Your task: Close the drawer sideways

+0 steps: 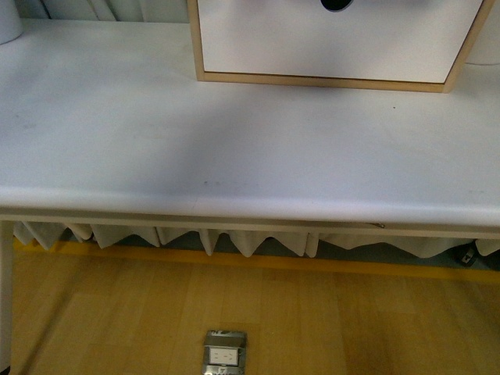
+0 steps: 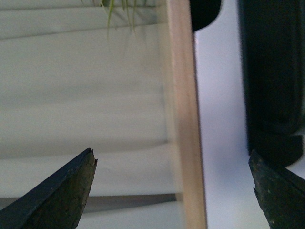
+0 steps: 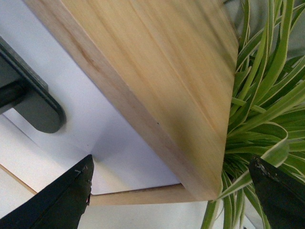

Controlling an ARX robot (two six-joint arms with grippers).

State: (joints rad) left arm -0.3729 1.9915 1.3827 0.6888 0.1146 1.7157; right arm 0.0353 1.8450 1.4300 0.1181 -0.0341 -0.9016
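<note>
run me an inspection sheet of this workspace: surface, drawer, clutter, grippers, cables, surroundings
surface: white table, bare in front of the cabinet, faint smudges
job's things: drawer, white front with a wood edge and a black handle; cannot tell how far out it stands
clutter: white object at the table's far left, cut off; plant beside the cabinet's wood side
grippers: left gripper open, at the drawer's wood edge; right gripper open, by the cabinet's corner; both hold nothing
cables: nothing seen
surroundings: wood floor, floor socket, yellow line, pleated cloth under the table
</note>
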